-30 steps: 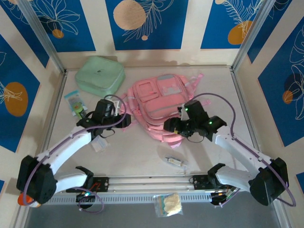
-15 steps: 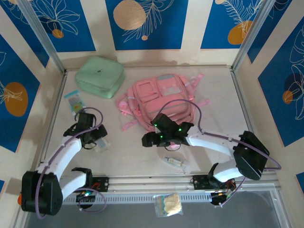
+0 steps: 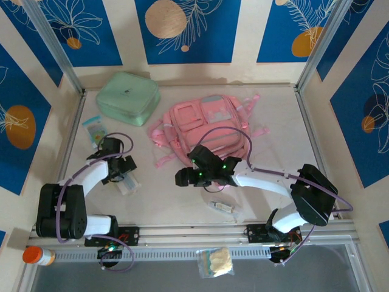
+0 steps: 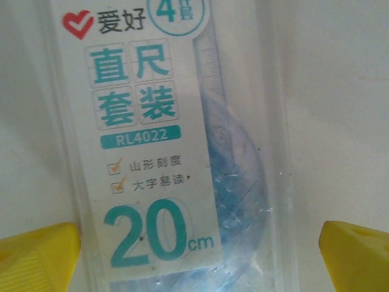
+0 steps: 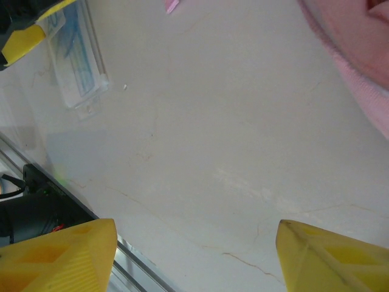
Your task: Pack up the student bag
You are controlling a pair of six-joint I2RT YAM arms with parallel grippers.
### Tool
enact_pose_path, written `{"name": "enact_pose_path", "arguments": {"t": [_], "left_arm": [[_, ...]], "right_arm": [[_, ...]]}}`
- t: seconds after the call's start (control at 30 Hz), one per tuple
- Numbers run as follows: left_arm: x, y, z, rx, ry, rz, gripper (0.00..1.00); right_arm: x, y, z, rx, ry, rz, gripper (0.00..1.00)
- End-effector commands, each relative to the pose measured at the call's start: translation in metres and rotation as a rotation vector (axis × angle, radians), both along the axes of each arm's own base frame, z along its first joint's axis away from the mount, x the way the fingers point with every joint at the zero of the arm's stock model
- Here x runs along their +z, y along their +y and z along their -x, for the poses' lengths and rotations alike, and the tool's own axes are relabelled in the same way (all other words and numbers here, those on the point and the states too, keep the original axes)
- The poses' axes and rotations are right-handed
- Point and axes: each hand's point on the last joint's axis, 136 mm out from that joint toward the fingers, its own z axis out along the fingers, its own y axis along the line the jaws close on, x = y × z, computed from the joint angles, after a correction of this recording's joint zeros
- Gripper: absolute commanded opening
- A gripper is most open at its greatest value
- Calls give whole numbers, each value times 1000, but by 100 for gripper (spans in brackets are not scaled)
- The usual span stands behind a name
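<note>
Both arms have swung left off the student bag (image 3: 209, 128). The left end effector (image 4: 196, 258), jaws wide apart, straddles a ruler pack (image 4: 152, 152). The right end effector (image 5: 196, 258) hangs apart and empty over the bench (image 5: 231, 152). The bag lies mid-bench and looks soft and floppy, so a strap or zip edge is likely the best place to grip it.

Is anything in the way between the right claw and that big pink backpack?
Nothing visible is. The right claw hangs open over bare white tabletop, and the large pink fabric backpack lies close beside it, with only tabletop between them.
</note>
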Motion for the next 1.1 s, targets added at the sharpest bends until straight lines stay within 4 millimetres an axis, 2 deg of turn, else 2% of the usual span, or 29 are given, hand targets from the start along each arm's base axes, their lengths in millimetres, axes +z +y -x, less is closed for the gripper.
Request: {"name": "enact_pose_path", "arguments": {"t": [0.0,0.2,0.4,0.5,0.67,0.93,1.0,1.07], "left_arm": [[0,-7,-10,-38,-3,19,99],[-10,-13,-7,-66,40,12,92],[-19,-42,9,-165,88,38,82],[-17,-52,14,-203,115,30,80],[-12,-83,29,-292,126,45,76],[-4,-135,59,-375,108,71,76],[-1,-145,67,-359,91,76,81],[2,-163,74,-377,54,119,84]], "right_arm": [[7,-7,-6,-32,-11,-15,70],[8,-14,-8,-52,-12,-16,70],[9,-16,-8,-55,-6,-32,68],[9,-17,-9,-61,-5,-37,68],[8,-21,-9,-67,-2,-30,68],[3,-33,-10,-92,10,-22,68],[1,-37,-9,-100,13,-19,68],[0,-40,-9,-105,13,-20,68]]}}
